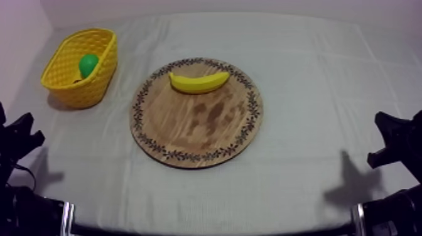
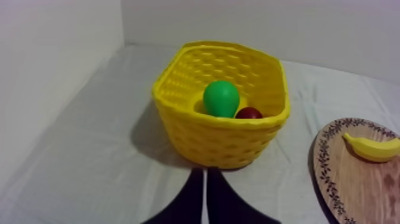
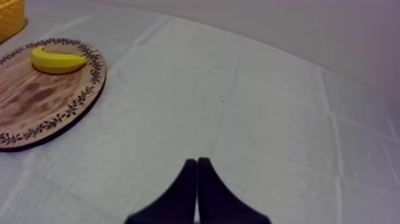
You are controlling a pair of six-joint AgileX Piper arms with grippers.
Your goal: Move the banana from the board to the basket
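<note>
The left gripper (image 2: 205,173) and right gripper (image 3: 196,162) sit well above the table, fingers together on nothing; the job looks unstarted, the banana (image 1: 199,82) lying on the wooden board (image 1: 194,135), not yet in the yellow basket (image 1: 102,80).

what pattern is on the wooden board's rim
The wooden board rim carries a dark leafy vine ring, clearest in top view.

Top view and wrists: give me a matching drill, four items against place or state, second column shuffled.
1 banana
2 green fruit
3 left gripper
4 wooden board

a shut, facing the yellow basket
b round, patterned rim
c lying on the board
d inside the basket

Pairs: 1-c, 2-d, 3-a, 4-b
</note>
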